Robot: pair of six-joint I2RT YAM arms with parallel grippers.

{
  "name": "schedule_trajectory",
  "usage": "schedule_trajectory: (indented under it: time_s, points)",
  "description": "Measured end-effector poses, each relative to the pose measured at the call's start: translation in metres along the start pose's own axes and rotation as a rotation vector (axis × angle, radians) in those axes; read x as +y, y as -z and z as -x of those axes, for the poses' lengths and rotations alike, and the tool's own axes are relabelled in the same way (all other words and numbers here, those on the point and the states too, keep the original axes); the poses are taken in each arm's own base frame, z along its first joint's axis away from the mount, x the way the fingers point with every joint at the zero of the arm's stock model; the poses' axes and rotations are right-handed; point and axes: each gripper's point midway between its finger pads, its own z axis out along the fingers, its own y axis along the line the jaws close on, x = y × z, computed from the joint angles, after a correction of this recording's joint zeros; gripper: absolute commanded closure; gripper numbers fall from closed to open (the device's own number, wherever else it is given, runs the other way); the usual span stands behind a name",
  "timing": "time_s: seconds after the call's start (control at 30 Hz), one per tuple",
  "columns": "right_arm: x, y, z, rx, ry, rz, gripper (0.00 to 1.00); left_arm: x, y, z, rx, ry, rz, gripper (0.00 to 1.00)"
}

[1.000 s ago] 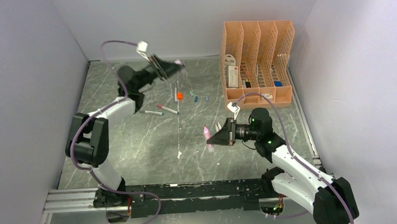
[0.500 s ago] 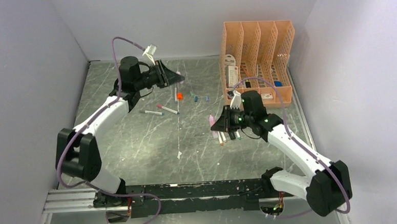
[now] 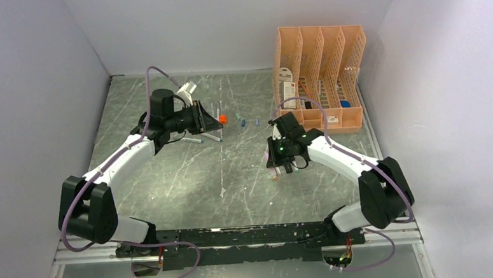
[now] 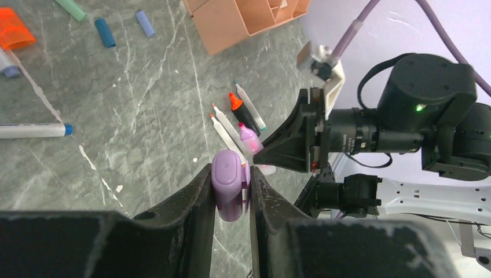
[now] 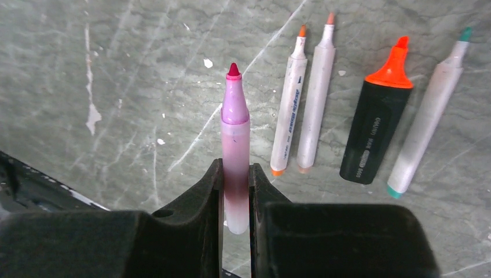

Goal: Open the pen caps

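My left end effector (image 4: pixel 230 176) is clamped on a stubby lilac plastic cap (image 4: pixel 227 190). I see the right end effector (image 5: pixel 235 170) pinching an uncapped pink marker (image 5: pixel 235 119).

peach mesh organiser (image 3: pixel 319 46) on grey table (image 3: pixel 182 180)

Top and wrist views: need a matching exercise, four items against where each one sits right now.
Items
1. lilac cap
2. pink marker
3. black highlighter
4. peach organiser

Places
a. lying on the table between white markers
b. clamped in the left jaws
c. standing at the table's far right corner
d. clamped in the right jaws

Pairs: 1-b, 2-d, 3-a, 4-c
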Motion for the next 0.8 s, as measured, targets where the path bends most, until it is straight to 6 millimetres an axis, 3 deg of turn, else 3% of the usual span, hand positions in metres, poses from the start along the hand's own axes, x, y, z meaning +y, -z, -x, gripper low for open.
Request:
schedule_trajectory:
  time_s: [0.33, 0.6, 0.8]
  points:
    - [-0.003, -0.031, -0.022, 0.089, 0.080, -0.117, 0.94, 0.003, -0.001, -0.002, 0.007, -0.001, 0.003, 0.80]
    - [-0.007, -0.043, -0.020, 0.083, 0.114, -0.187, 0.93, 0.004, -0.002, -0.003, 0.009, 0.001, 0.005, 0.80]
    - [-0.010, -0.047, -0.014, 0.065, 0.126, -0.226, 0.82, 0.004, -0.002, -0.003, 0.010, 0.002, 0.006, 0.80]
